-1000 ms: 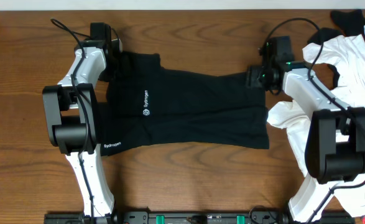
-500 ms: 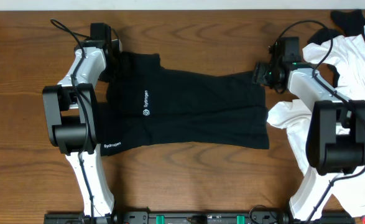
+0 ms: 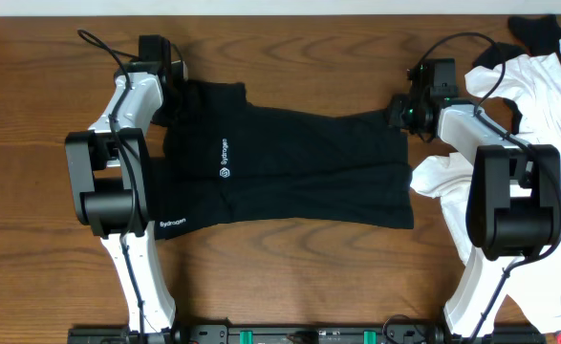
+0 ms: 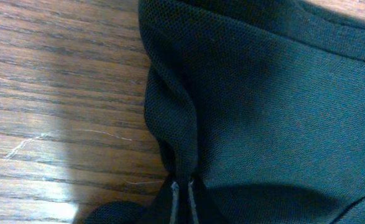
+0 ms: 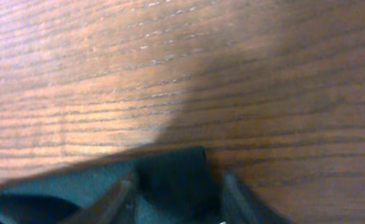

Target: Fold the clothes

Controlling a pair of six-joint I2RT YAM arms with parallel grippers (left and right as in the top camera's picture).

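The black T-shirt (image 3: 299, 172) lies spread across the middle of the table, with a small white logo (image 3: 225, 159) and white text (image 3: 172, 223) near its left end. My left gripper (image 3: 170, 93) sits at the shirt's far left corner. In the left wrist view it (image 4: 182, 196) is shut on a ridge of black fabric (image 4: 170, 118). My right gripper (image 3: 399, 112) is at the shirt's far right corner. In the right wrist view its jaws (image 5: 176, 202) stand apart, with the corner of black cloth (image 5: 170, 168) lying between them.
A heap of white clothes (image 3: 538, 134) lies at the right edge, under and beside my right arm. A dark garment (image 3: 538, 29) lies at the far right corner. Bare wooden table (image 3: 299, 57) shows beyond the shirt and in front of it.
My right wrist has moved down a little toward the table. The shirt and my left arm have not moved.
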